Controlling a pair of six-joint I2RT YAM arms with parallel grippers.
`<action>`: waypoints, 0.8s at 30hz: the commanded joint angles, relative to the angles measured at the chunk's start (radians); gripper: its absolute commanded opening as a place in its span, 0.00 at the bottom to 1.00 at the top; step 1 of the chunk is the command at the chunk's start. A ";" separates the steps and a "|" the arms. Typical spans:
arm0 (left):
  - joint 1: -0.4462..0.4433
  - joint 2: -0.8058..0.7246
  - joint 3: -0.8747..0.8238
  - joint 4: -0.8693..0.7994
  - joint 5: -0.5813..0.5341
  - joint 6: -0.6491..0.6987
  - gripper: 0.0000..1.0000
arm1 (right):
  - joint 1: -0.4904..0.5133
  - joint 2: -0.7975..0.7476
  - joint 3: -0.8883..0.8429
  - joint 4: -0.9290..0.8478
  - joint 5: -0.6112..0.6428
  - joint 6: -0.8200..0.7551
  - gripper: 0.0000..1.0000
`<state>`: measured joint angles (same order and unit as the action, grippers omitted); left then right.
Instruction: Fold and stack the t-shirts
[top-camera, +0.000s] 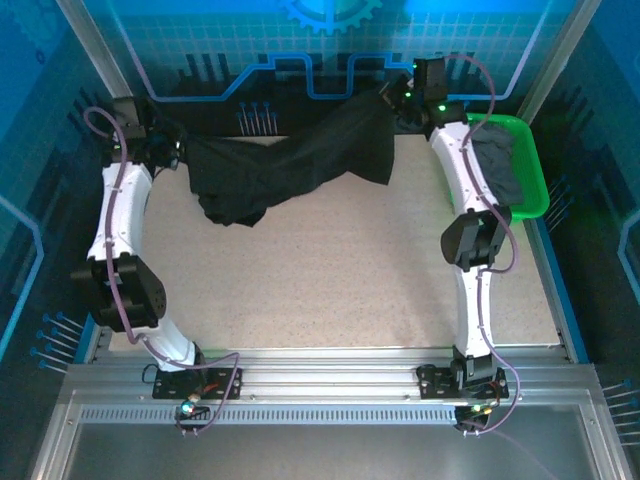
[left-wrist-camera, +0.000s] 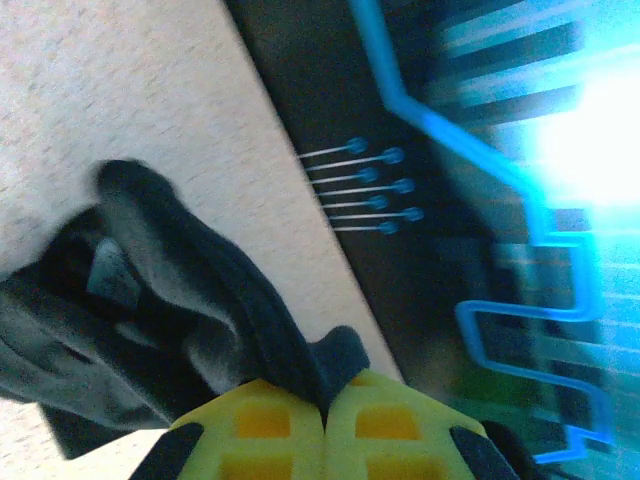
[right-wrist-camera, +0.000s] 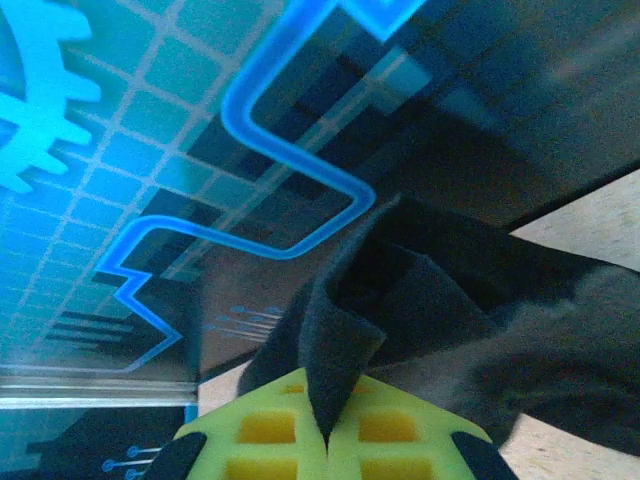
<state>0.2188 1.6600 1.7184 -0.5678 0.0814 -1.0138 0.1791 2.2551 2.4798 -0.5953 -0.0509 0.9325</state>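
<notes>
A black t-shirt (top-camera: 290, 160) hangs stretched and twisted between my two grippers above the far part of the table. My left gripper (top-camera: 180, 150) is shut on its left end; in the left wrist view the yellow jaws (left-wrist-camera: 325, 400) pinch a fold of the black t-shirt (left-wrist-camera: 180, 310). At the far right, my right gripper (top-camera: 400, 95) is shut on the other end, with a bunch of the black t-shirt (right-wrist-camera: 420, 290) clamped between its jaws (right-wrist-camera: 325, 425). A dark grey t-shirt (top-camera: 498, 170) lies crumpled in the green basket (top-camera: 535, 170).
The basket stands at the table's far right edge, partly behind my right arm (top-camera: 470, 190). The beige tabletop (top-camera: 340, 270) spreads in front of the hanging shirt. The blue-lit back wall (top-camera: 320, 50) is close behind both grippers.
</notes>
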 joint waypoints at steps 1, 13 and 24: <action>0.005 -0.142 -0.052 -0.079 -0.140 -0.042 0.00 | 0.004 -0.249 -0.272 0.047 0.109 -0.077 0.00; 0.004 -0.341 -0.742 -0.038 -0.030 -0.097 0.00 | -0.080 -0.854 -1.524 0.120 0.100 0.148 0.49; -0.024 -0.297 -0.726 -0.022 -0.011 -0.076 0.00 | -0.030 -0.735 -1.382 -0.078 0.082 0.266 0.49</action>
<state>0.2054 1.3411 0.9455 -0.6121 0.0422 -1.0946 0.1104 1.4635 1.0592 -0.6140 0.0467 1.1221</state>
